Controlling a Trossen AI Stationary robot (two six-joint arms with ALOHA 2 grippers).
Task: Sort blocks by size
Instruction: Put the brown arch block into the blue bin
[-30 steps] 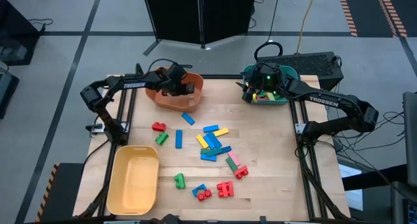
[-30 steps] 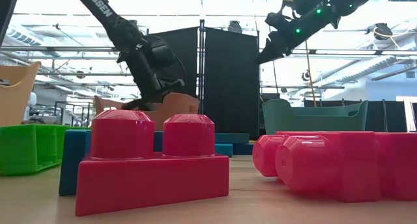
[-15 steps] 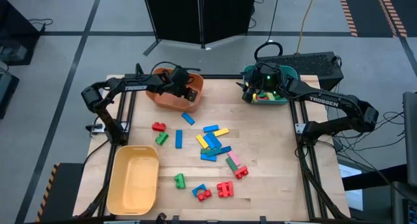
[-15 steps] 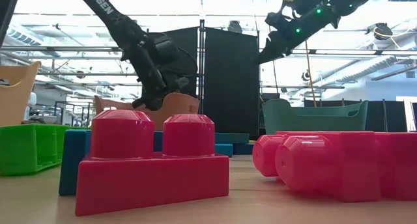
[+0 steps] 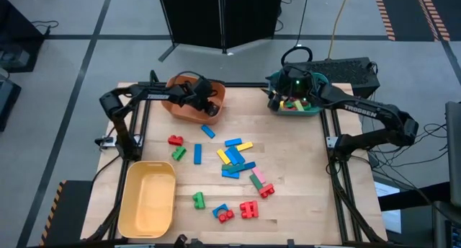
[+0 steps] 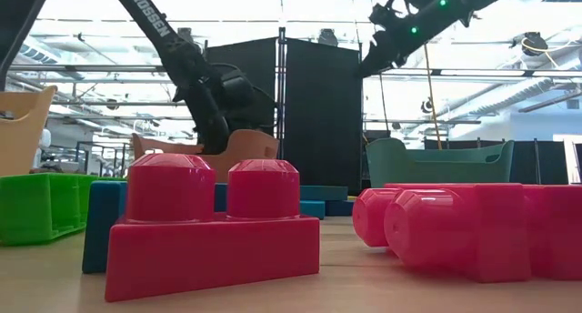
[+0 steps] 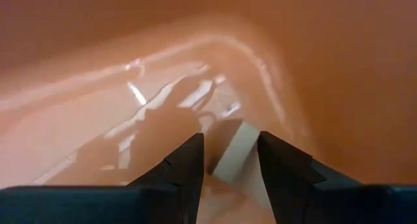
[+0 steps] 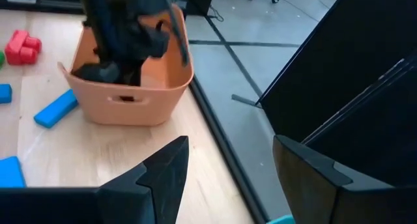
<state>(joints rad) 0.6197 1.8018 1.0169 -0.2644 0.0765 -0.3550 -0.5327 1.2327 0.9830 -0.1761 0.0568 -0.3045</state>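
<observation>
- Wooden table (image 5: 302, 169) carries everything, with a dark screen standing on the grey floor behind it
- Yellow bin (image 5: 148, 197) sits at the near left corner, well apart from both pairs of fingers
- Orange bin (image 5: 189, 111) is at the far left; the left gripper (image 5: 202, 104) reaches down into it, so its walls are all around the fingers
- Teal bin (image 5: 317, 107) is at the far right, and the right gripper (image 5: 288, 96) hangs above it; coloured pieces lie inside, under the fingers
- Left fingers (image 7: 186, 165) are parted, with a pale block (image 7: 233, 152) lying in the gap between them on the bin floor; I cannot tell if they touch it
- Right fingers (image 8: 166, 168) are spread wide and hold nothing
- Most blocks (image 5: 234, 161) lie scattered in the middle of the table, far from both grippers
- One blue block (image 5: 207, 131) lies just beside the orange bin, nearest to the left fingers
- Red studded bricks (image 6: 214, 227) lie at the near edge
</observation>
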